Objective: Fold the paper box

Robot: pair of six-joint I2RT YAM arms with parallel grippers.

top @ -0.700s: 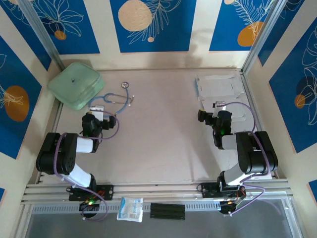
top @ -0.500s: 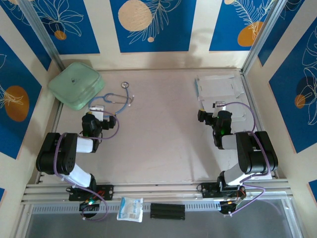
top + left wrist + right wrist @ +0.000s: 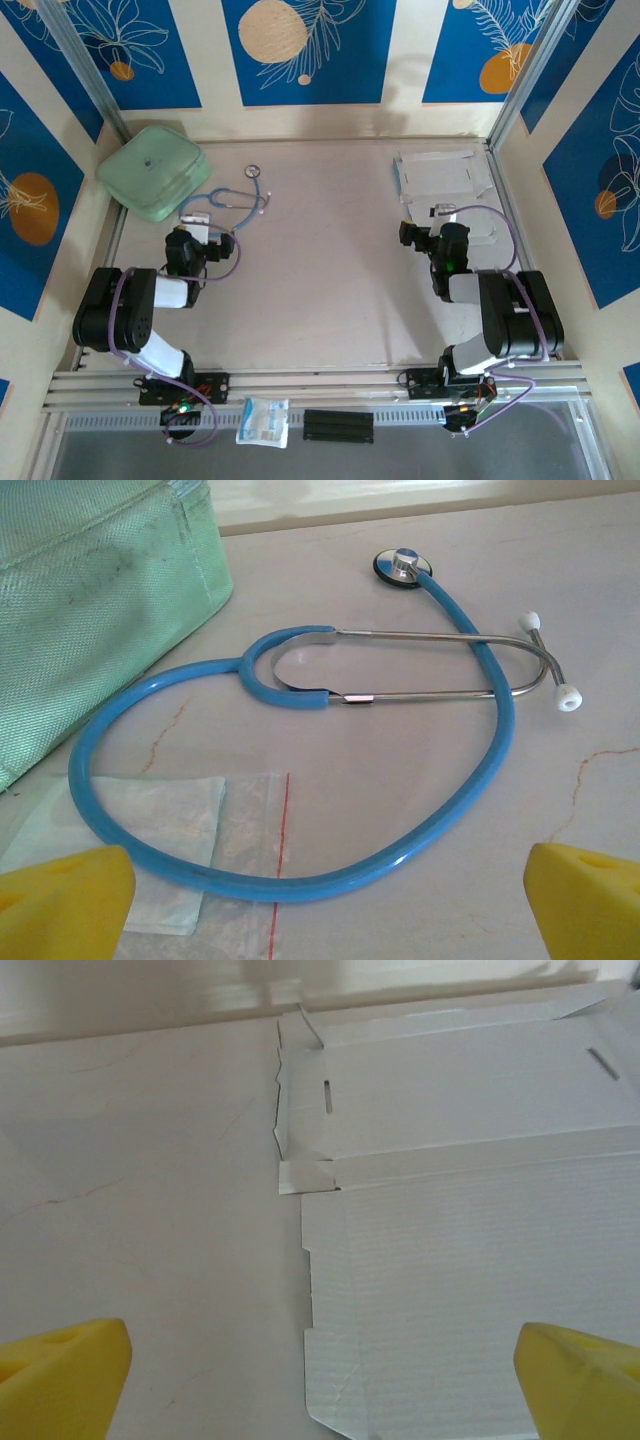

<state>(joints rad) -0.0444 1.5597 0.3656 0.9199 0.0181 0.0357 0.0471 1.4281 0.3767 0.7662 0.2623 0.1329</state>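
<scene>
Yellow fingertips (image 3: 60, 1370) frame each wrist view at its near corners, so both the right hand (image 3: 320, 1380) and the left hand (image 3: 320, 905) are spread wide with nothing between the fingers. Nearest of all, a small packet (image 3: 263, 420) lies on the front rail, off the tabletop (image 3: 320, 290).

Just beyond the left hand, a blue stethoscope (image 3: 300, 680) loops over a clear plastic sleeve (image 3: 180, 830), with a pale green case (image 3: 152, 170) further back.

Ahead of the right hand, the paper box (image 3: 470, 1260) lies flat and open at the far right of the tabletop, white side up, its flaps spread and slots showing. I can see no panel raised or tucked.

By my reading the folding has not begun. Every crease and flap is left to do, and the right hand looks better placed to start.
</scene>
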